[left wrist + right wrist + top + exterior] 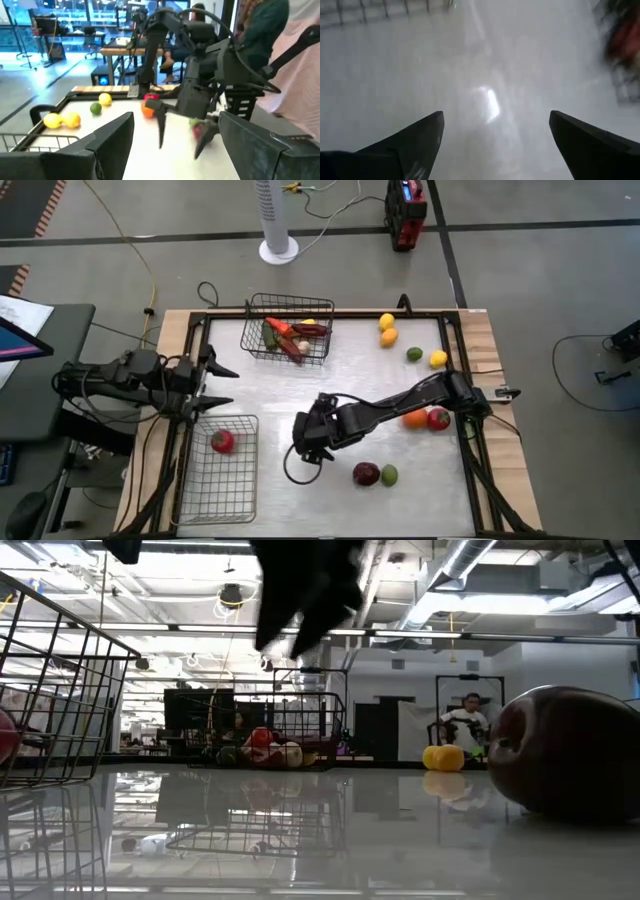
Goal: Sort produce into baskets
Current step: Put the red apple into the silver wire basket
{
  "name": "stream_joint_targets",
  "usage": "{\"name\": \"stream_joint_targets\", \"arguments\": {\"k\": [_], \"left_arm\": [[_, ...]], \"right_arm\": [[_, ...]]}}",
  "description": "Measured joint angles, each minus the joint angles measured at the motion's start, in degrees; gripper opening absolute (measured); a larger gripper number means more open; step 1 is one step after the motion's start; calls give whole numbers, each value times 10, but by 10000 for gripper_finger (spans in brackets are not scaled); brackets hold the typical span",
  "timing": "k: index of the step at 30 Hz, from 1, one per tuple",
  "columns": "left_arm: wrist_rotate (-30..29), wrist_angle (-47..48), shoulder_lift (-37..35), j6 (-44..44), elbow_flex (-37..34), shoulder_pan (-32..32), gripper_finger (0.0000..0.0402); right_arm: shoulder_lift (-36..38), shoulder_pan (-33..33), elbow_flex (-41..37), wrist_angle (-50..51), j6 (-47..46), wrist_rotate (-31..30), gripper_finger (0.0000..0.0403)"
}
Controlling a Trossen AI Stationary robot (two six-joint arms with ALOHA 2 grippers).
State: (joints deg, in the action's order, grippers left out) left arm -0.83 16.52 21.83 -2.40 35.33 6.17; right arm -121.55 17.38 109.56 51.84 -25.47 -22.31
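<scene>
My right gripper hangs open and empty over bare table at the middle, pointing down; it also shows in its own wrist view and in the left wrist view. My left gripper waits open and empty at the table's left edge, between the two baskets. The far basket holds several vegetables. The near left basket holds one red tomato. A dark red fruit and a green lime lie on the table just right of my right gripper.
An orange and a red tomato lie under my right arm's forearm. Three lemons and a lime lie at the far right. A black frame edges the table.
</scene>
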Motion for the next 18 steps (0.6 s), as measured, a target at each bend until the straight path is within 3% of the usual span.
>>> {"name": "stream_joint_targets", "arguments": {"k": [4, 9, 18], "left_arm": [[-1, 2, 13, 1, 0, 0, 279], [-22, 1, 25, 8, 0, 0, 279], [-36, -10, 42, 8, 0, 0, 279]], "right_arm": [[26, 38, -17, 22, -82, 56, 388], [34, 100, -18, 91, -177, 68, 388], [33, 180, -18, 199, -282, 1, 387]]}}
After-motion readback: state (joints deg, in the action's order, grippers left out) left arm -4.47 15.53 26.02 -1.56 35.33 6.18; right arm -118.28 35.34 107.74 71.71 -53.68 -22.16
